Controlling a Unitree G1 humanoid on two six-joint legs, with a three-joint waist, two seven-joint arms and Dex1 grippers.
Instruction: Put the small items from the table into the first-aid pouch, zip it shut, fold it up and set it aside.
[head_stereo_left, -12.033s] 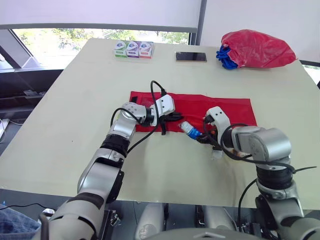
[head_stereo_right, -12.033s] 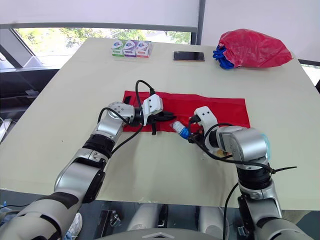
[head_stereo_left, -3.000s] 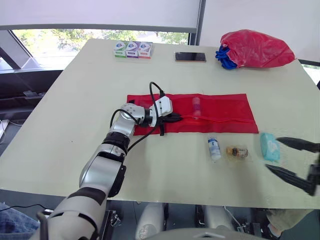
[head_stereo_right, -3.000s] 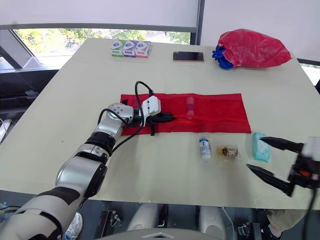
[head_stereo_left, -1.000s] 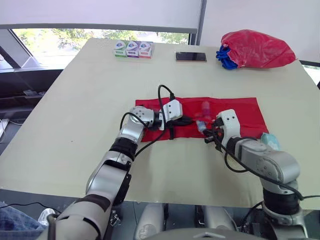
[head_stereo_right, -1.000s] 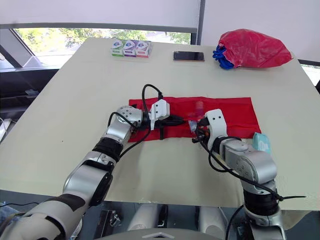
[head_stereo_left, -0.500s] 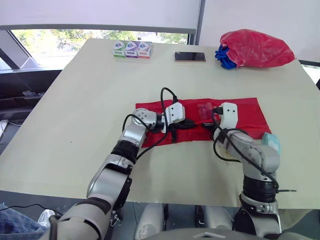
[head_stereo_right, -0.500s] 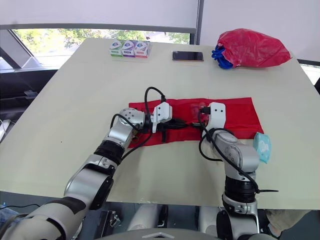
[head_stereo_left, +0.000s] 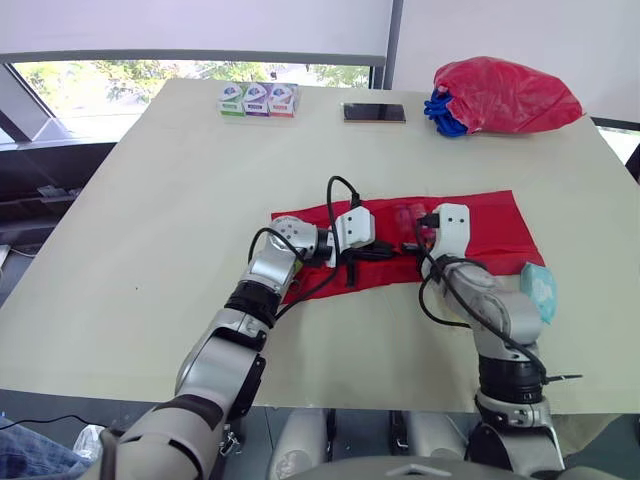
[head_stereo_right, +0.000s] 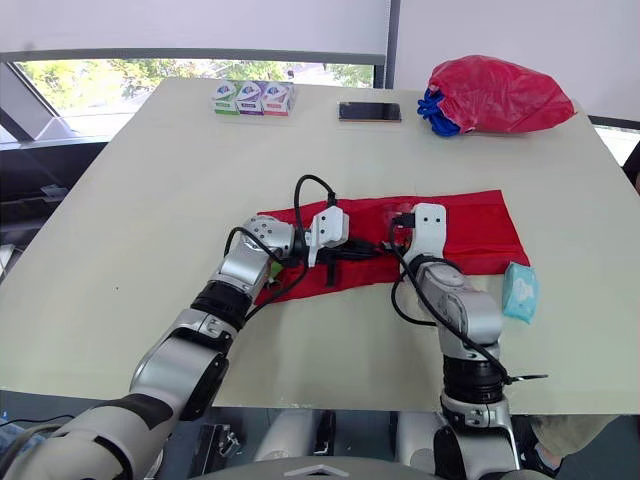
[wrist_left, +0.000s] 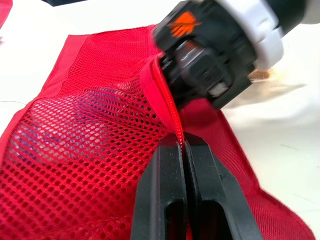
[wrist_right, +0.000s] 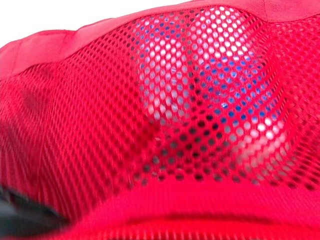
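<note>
left jaws tight on pouch (head_stereo_left: 495, 228) edge

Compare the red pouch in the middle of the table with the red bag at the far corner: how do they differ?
The red pouch lies flat in a long strip; the red bag is bunched into a rounded heap. The pouch is see-through mesh; the bag is glossy and opaque. The left gripper pinches the pouch's edge; no gripper is at the bag. Both are red.

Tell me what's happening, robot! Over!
Left gripper shut on the pouch at its zip edge. Right gripper at the pouch mouth. Blue packet lies on the table beside the pouch, not yet packed. Nothing blocking.
</note>
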